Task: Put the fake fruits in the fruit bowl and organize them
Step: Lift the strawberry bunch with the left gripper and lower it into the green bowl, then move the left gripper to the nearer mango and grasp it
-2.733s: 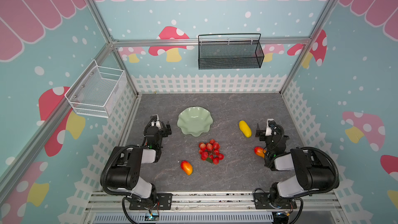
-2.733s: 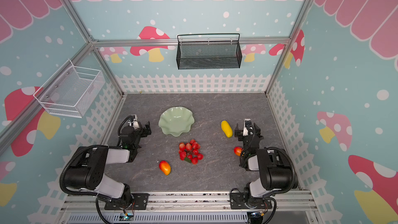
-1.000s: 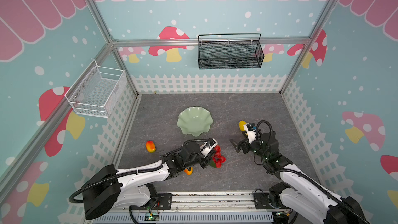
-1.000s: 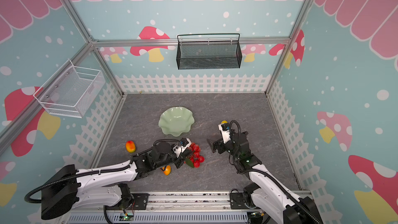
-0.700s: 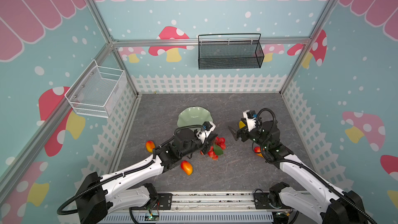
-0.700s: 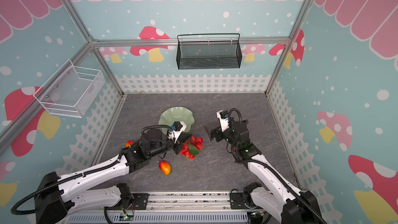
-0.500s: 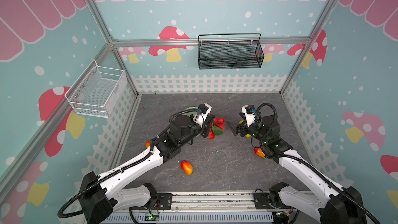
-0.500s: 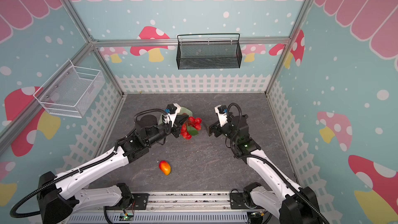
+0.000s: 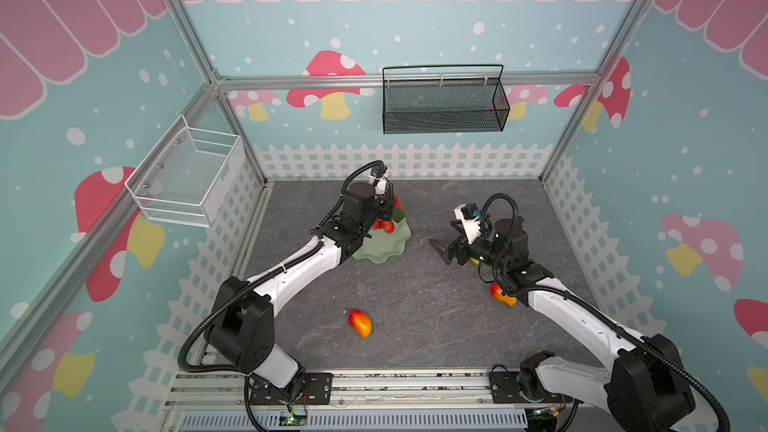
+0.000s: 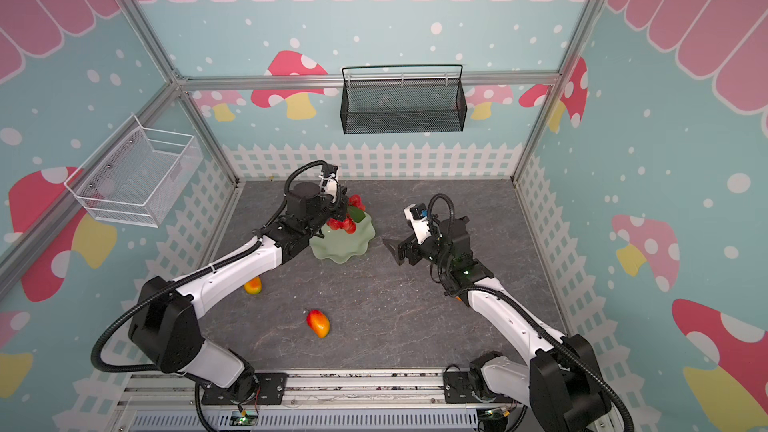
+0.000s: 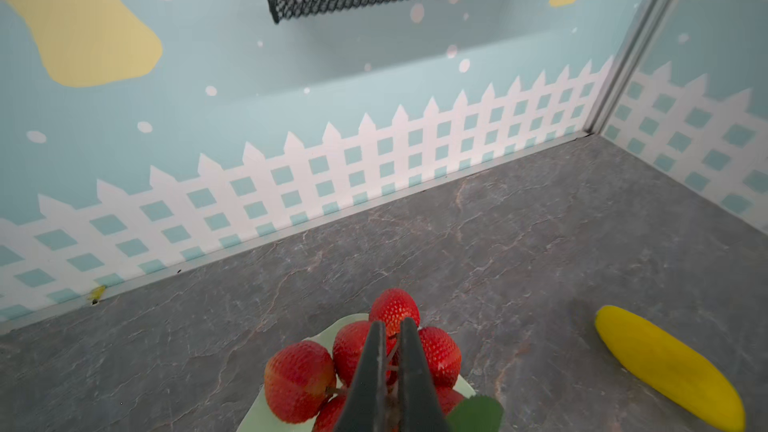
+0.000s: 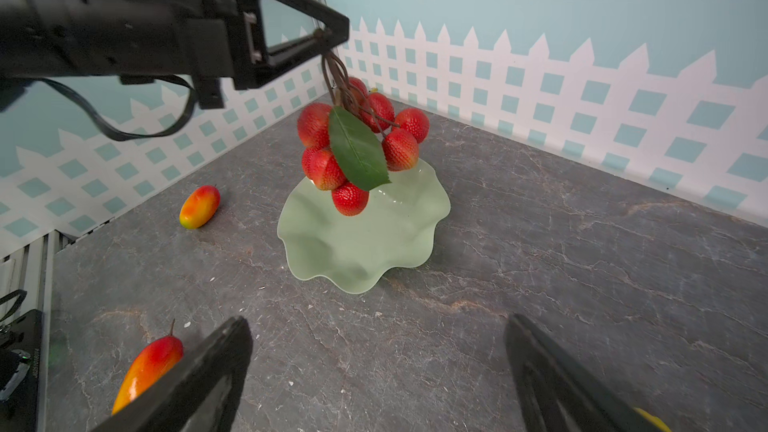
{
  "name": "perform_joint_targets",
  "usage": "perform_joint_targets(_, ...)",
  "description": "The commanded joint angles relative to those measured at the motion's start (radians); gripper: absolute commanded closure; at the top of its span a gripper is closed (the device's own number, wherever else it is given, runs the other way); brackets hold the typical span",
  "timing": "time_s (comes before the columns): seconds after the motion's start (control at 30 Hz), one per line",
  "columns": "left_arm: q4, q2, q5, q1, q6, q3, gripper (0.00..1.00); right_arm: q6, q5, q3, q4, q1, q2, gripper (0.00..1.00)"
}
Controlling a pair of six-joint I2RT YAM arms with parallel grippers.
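My left gripper (image 11: 390, 324) is shut on the dark stem of the red berry cluster (image 12: 357, 147), which hangs with its green leaf just above the pale green fruit bowl (image 12: 365, 251). In both top views the cluster (image 9: 388, 224) (image 10: 347, 222) is over the bowl's (image 9: 386, 249) far side. My right gripper (image 12: 376, 326) stands open and empty above bare table right of the bowl (image 10: 340, 249). The yellow fruit (image 11: 669, 367) lies beneath the right arm. One mango-shaped fruit (image 9: 360, 322) lies front centre, another (image 9: 503, 295) under the right arm, a third (image 10: 253, 284) by the left arm.
A black mesh basket (image 9: 444, 101) hangs on the back wall. A white wire basket (image 9: 187, 180) hangs on the left wall. White picket-fence walls close in the grey stone-patterned table (image 9: 415, 297) on three sides.
My left gripper has lifted the berry cluster off the table and carried it back to hang over the bowl. My right arm has risen and reached in toward the middle and its gripper stayed open.
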Motion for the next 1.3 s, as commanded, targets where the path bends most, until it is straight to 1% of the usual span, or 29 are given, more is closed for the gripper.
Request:
perform_joint_targets(0.0, -0.012, 0.049, -0.041, 0.008, -0.018, 0.034, 1.0, 0.008, -0.029, -0.01, 0.039, 0.0, 0.004, 0.02)
perform_joint_targets(0.23, -0.023, 0.127, -0.067, 0.009, -0.064, 0.018, 0.98, 0.002, -0.018, -0.032, 0.035, 0.0, -0.013, 0.02)
perform_joint_targets(0.33, -0.03, 0.132, -0.073, 0.01, -0.086, 0.007, 0.93, -0.001, -0.017, -0.037, 0.033, 0.0, -0.018, 0.02)
perform_joint_targets(0.37, -0.036, 0.131, -0.074, 0.009, -0.092, 0.008, 0.91, -0.001, -0.017, -0.036, 0.033, 0.0, -0.019, 0.02)
perform_joint_targets(0.43, -0.054, 0.124, -0.071, 0.01, -0.096, 0.011, 0.76, -0.004, -0.019, -0.038, 0.03, 0.0, -0.021, 0.02)
perform_joint_targets(0.53, -0.061, 0.098, -0.073, 0.01, -0.1, 0.002, 0.6, -0.006, -0.015, -0.041, 0.028, 0.0, -0.027, 0.02)
perform_joint_targets(0.6, -0.058, 0.07, -0.076, 0.009, -0.099, -0.011, 0.55, -0.007, -0.012, -0.042, 0.028, 0.0, -0.035, 0.02)
perform_joint_targets(0.7, -0.082, -0.016, -0.083, 0.001, -0.116, -0.043, 0.51, -0.023, -0.029, -0.035, 0.01, 0.0, -0.036, 0.02)
perform_joint_targets(0.73, -0.105, -0.057, -0.108, -0.008, -0.13, -0.061, 0.48, -0.035, -0.036, -0.026, -0.009, 0.002, -0.03, 0.02)
perform_joint_targets(0.77, -0.138, -0.096, -0.176, -0.015, -0.152, -0.079, 0.46, -0.045, -0.037, -0.019, -0.026, 0.003, -0.026, 0.02)
perform_joint_targets(0.8, -0.206, -0.137, -0.272, -0.023, -0.2, -0.094, 0.44, -0.057, -0.036, -0.017, -0.041, 0.003, -0.021, 0.02)
perform_joint_targets(0.83, -0.296, -0.176, -0.37, -0.025, -0.27, -0.11, 0.42, -0.067, -0.04, -0.017, -0.053, 0.004, -0.019, 0.02)
perform_joint_targets(0.87, -0.375, -0.213, -0.443, -0.022, -0.343, -0.134, 0.4, -0.072, -0.043, -0.023, -0.057, 0.003, -0.02, 0.02)
perform_joint_targets(0.9, -0.459, -0.249, -0.517, -0.015, -0.441, -0.173, 0.38, -0.073, -0.052, -0.034, -0.054, 0.004, -0.021, 0.02)
perform_joint_targets(0.93, -0.525, -0.293, -0.55, -0.002, -0.522, -0.221, 0.37, -0.07, -0.066, -0.043, -0.043, 0.006, -0.019, 0.02)
perform_joint_targets(1.0, -0.6, -0.36, -0.55, 0.059, -0.631, -0.312, 0.36, -0.061, -0.112, -0.056, -0.014, 0.016, -0.008, 0.02)
perform_joint_targets(1.03, -0.62, -0.381, -0.516, 0.099, -0.649, -0.346, 0.35, -0.058, -0.135, -0.058, 0.0, 0.025, 0.0, 0.02)
perform_joint_targets(1.1, -0.682, -0.412, -0.469, 0.213, -0.69, -0.391, 0.32, -0.062, -0.196, -0.053, 0.031, 0.057, 0.022, 0.02)
perform_joint_targets(1.17, -0.684, -0.441, -0.414, 0.298, -0.71, -0.427, 0.31, -0.073, -0.247, -0.052, 0.067, 0.097, 0.038, 0.02)
perform_joint_targets(1.27, -0.689, -0.43, -0.358, 0.404, -0.713, -0.447, 0.29, -0.073, -0.27, -0.06, 0.119, 0.153, 0.05, 0.02)
